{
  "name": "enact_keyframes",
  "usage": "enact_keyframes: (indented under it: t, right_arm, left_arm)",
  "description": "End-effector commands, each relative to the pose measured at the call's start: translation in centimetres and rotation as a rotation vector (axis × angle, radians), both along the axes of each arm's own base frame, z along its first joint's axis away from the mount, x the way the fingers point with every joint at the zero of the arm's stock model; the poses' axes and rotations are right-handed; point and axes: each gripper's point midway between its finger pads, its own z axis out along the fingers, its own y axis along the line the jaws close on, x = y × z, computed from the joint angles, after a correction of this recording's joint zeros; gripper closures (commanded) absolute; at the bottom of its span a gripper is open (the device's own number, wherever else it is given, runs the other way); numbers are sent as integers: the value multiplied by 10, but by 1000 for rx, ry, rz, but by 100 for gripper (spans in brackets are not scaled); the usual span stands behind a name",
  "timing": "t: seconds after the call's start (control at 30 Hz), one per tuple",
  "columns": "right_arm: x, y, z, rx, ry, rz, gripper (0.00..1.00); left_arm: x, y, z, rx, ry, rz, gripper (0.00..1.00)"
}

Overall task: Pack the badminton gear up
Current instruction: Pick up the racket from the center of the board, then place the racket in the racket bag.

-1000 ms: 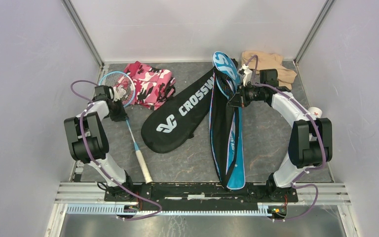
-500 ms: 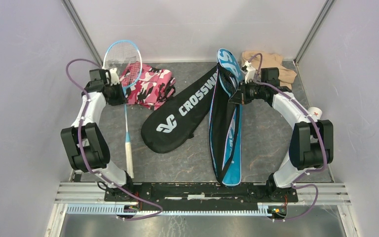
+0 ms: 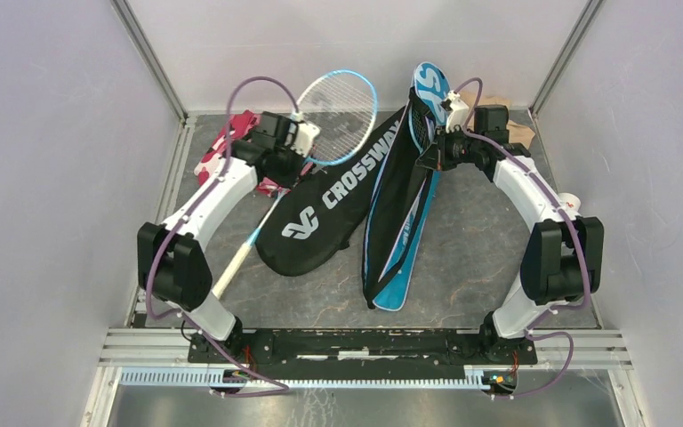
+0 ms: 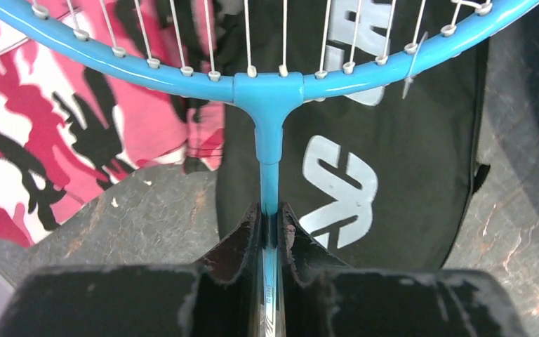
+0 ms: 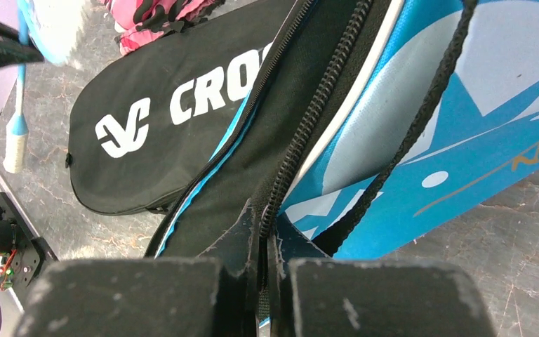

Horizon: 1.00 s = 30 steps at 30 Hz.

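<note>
My left gripper (image 3: 295,153) is shut on the thin shaft of a blue-framed racket (image 3: 341,101), just below its throat (image 4: 268,95). The strung head hangs over the top of the black "CROSSWAY" cover (image 3: 320,209), and the white handle (image 3: 229,265) points down-left. My right gripper (image 3: 433,151) is shut on the zip edge (image 5: 302,147) of the blue "SPORT" cover (image 3: 398,233). It holds that cover's head end raised and gaping. In the wrist views the black cover (image 4: 386,140) (image 5: 147,119) lies flat under the left gripper only.
A pink camouflage cloth (image 3: 224,145) lies bunched at the back left, partly under my left arm. A beige cloth (image 3: 514,130) sits in the back right corner. A small white tube (image 3: 568,203) lies by the right wall. Walls close in on three sides.
My left arm has swung the racket from the left wall rightward over the black cover. The right gripper has drawn the blue cover's head end up and back, and its tail slid left.
</note>
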Motion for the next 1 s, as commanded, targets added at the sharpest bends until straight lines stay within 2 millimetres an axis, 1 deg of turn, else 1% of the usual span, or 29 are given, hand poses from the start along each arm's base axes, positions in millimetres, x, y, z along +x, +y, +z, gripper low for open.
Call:
enact_keyframes:
  t: [0.0,0.07,0.2,0.3,0.67,0.83,0.97]
  right_arm:
    - [14,4,26,19,-76,19,100]
    - [14,6,26,22,-77,36,100]
    - [15,7,20,21,-57,51,100]
    - [13,10,16,32,-42,69,100]
    - [11,13,14,44,-36,97,100]
    - [12,15,5,47,-13,101,100]
    - [16,13,-3,29,7,81,100]
  left_arm:
    - [-6,-17,3,151,-22,-104,98]
    - [-12,-32,-4,175,-13,-143,98]
    - [-25,-58,-18,214,3,-200,98]
    - [-29,-66,-30,247,24,-210,98]
    - [-31,-97,-54,296,52,-229,98]
    - [-31,-127,-58,225,76,-256,98]
    - [-33,-151,-62,203,91,-285,98]
